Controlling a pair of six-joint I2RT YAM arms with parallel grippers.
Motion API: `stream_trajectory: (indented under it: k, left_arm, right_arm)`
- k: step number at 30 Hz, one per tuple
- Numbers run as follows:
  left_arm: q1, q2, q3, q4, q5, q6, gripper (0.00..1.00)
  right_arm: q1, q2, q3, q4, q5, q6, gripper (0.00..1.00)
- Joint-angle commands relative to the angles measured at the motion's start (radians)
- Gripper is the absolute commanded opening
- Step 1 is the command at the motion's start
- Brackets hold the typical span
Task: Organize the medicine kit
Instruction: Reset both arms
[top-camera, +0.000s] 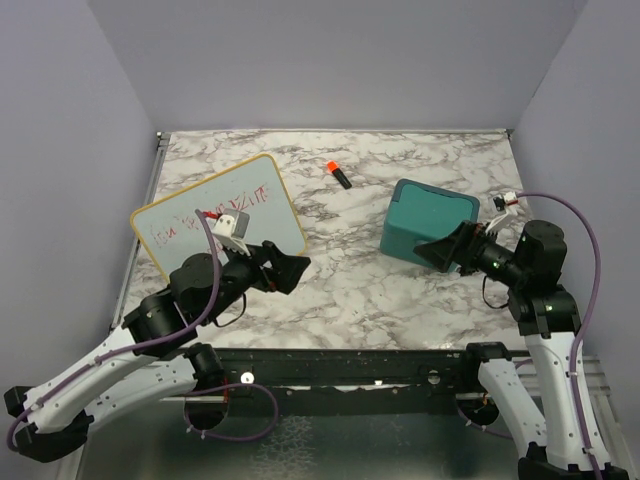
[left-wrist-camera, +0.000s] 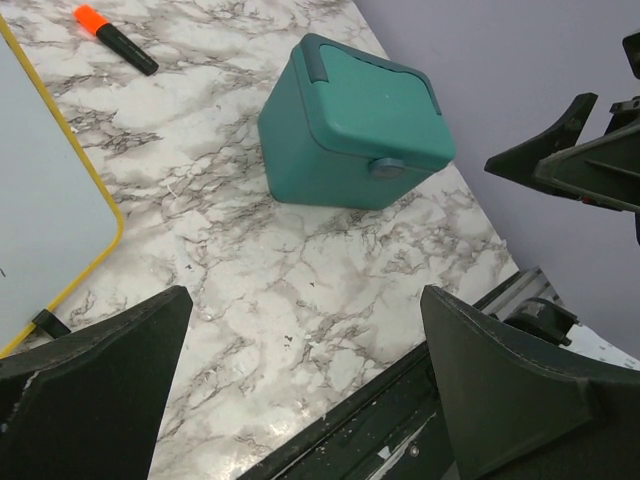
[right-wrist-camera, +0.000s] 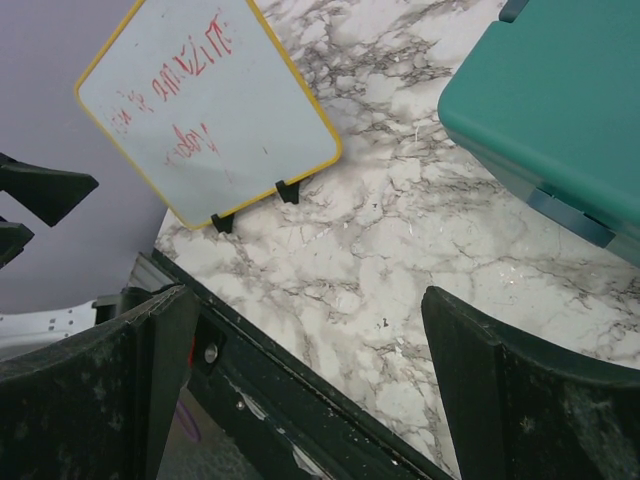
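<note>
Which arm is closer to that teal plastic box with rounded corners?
Right. The right gripper is at the near side of the teal hard-plastic case; the left gripper is far off to its left, by the yellow-framed whiteboard.

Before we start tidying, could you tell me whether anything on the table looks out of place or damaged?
Nothing looks spilled or damaged. The teal case is shut and sits askew to the edges of the table, and an orange-capped marker lies loose, apart from both it and the whiteboard.

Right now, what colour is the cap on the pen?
The cap is orange; the left wrist view shows it best.
</note>
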Motion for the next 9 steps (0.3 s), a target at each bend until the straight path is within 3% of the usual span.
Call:
stream_trajectory:
  k: [1,9]
  left_arm:
    - [-0.003,0.003,0.019,-0.011,-0.009,0.009,0.99]
    - [-0.002,0.006,0.027,0.000,0.000,0.015,0.99]
  right_arm:
    - [0.005,0.004,-0.004,0.009,-0.017,-0.014,1.00]
    - [0.005,-0.027,-0.010,0.020,0.037,0.003,1.00]
